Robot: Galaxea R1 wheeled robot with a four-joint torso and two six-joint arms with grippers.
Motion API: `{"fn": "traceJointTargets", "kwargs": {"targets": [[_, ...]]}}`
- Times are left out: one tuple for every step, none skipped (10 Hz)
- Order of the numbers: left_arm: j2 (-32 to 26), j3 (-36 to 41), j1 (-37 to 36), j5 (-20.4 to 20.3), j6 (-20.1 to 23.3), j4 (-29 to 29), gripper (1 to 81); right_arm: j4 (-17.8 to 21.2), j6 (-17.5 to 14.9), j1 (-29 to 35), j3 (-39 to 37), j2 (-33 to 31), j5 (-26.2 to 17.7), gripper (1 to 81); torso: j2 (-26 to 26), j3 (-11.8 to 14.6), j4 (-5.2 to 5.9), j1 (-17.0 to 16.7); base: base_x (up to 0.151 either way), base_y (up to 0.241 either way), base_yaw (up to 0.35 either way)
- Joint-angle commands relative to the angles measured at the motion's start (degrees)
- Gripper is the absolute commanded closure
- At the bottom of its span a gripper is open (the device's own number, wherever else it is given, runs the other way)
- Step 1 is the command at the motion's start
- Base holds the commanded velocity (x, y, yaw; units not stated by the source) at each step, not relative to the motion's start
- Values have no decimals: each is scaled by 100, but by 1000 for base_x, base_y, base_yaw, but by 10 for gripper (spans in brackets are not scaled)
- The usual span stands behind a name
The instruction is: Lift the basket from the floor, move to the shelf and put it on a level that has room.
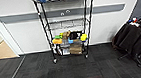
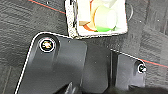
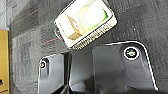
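Neither hand's fingers can be made out in the wrist views, so I cannot tell whether either is spread or pressed together, though neither is pinching anything; only the dark plates of the wrists show, hanging above the floor [image 2: 20,22].

The basket [image 2: 97,33] sits on the dark carpet with its white lining folded over the rim, and it holds pale, orange and green things whose kind I cannot make out. In the left wrist view it lies just beyond the plate, beside a thin red line in the carpet; in the right wrist view the same basket [image 3: 97,32] lies tilted across the picture, again just past the plate. Whether any finger touches it is hidden by the plates.

The shelf [image 1: 66,27] stands against the white wall, well ahead of the robot, with open carpet between. Its second level [image 1: 66,23] looks bare, while the lower tiers below it carry yellow, green and brown things, with a cardboard box [image 1: 75,49] at the bottom. The top tier is cut off by the picture's edge.

Judging by this, the task is at its start: the basket appears still to rest on the floor, so lifting, driving to the shelf and placing all remain. To the right of the shelf a dark heap on a chair [image 1: 134,43] is too blurred to read.
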Motion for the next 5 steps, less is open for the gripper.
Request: {"fn": "traceJointTargets", "kwargs": {"targets": [[52,29,-322,322,8,-108,10,5,12,361,-42,-120,-473,10,-564,0,464,362,0,0,0],[113,-58,-322,322,16,-100,10,23,20,369,-86,-120,-473,10,-739,-2,565,472,0,0,0],[193,-199,-322,322,16,-91,10,76,20,369,-139,-120,-473,10,-861,-2,616,550,0,0,0],[254,-348,-322,331,16,-91,10,120,29,387,-226,-111,-482,10,-1008,-2,748,645,0,0,0],[289,-437,-322,357,16,-100,10,137,47,396,-315,-111,-491,10,-1189,-2,369,758,0,0,0]]}}
